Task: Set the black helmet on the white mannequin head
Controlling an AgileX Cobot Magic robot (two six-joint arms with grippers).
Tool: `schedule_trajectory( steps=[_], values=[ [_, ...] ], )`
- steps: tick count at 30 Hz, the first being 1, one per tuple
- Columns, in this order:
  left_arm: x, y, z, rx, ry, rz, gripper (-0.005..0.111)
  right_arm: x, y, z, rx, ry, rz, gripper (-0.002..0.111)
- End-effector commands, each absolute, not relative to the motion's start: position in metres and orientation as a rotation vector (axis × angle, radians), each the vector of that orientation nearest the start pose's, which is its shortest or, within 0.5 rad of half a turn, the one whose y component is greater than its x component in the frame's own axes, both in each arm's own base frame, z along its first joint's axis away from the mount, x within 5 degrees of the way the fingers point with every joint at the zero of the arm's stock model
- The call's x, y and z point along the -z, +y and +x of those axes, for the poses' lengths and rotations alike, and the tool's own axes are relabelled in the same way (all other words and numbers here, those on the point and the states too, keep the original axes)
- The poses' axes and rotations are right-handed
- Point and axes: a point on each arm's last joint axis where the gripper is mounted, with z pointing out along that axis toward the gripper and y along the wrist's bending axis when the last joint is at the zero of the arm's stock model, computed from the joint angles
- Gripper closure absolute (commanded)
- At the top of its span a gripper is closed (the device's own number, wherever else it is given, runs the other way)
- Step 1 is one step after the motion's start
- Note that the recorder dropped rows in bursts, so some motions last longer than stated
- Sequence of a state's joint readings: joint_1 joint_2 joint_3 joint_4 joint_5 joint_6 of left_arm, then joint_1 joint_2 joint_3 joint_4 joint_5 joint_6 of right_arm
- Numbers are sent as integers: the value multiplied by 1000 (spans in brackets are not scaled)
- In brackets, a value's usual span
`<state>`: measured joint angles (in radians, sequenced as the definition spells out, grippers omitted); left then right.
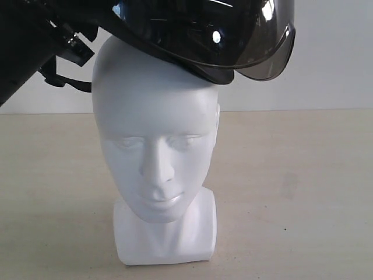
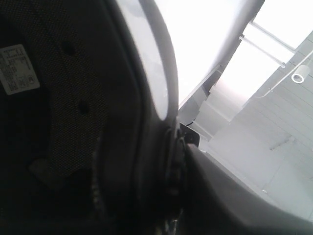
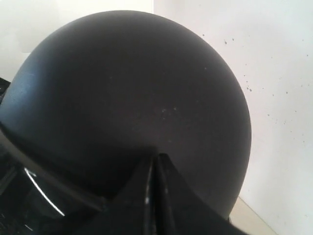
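Where the left gripper (image 1: 69,45) meets the rim of the black helmet (image 1: 175,35), its jaws are hidden; hold cannot be told. Chin strap (image 1: 64,81) is seen hanging beside the white mannequin head (image 1: 154,134). Helmet is set tilted on the crown, visor (image 1: 268,58) jutting right. Right gripper (image 3: 156,196) is seen with fingers pressed together, holding nothing, against the shell.

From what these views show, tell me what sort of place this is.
Probably a robot test bench indoors: a beige tabletop, a plain white wall, and a lone white mannequin head under a black helmet.
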<state>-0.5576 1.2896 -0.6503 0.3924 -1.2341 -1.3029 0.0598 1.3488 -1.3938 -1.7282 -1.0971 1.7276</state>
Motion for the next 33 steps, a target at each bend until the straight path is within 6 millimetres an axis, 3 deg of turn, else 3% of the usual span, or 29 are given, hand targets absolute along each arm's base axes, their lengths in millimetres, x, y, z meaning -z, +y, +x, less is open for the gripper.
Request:
schedule_trajectory(
  steps=[1, 27, 33],
  values=[
    [-343, -159, 193, 1708, 1122, 85, 103, -454, 99, 255, -856, 1432, -993, 109],
    [-342, -160, 192, 1697, 1142, 141, 103, -453, 100, 253, -895, 1438, -1010, 109],
    [-340, -160, 193, 1683, 1167, 132, 103, -445, 102, 260, -938, 1467, -1016, 109]
  ],
)
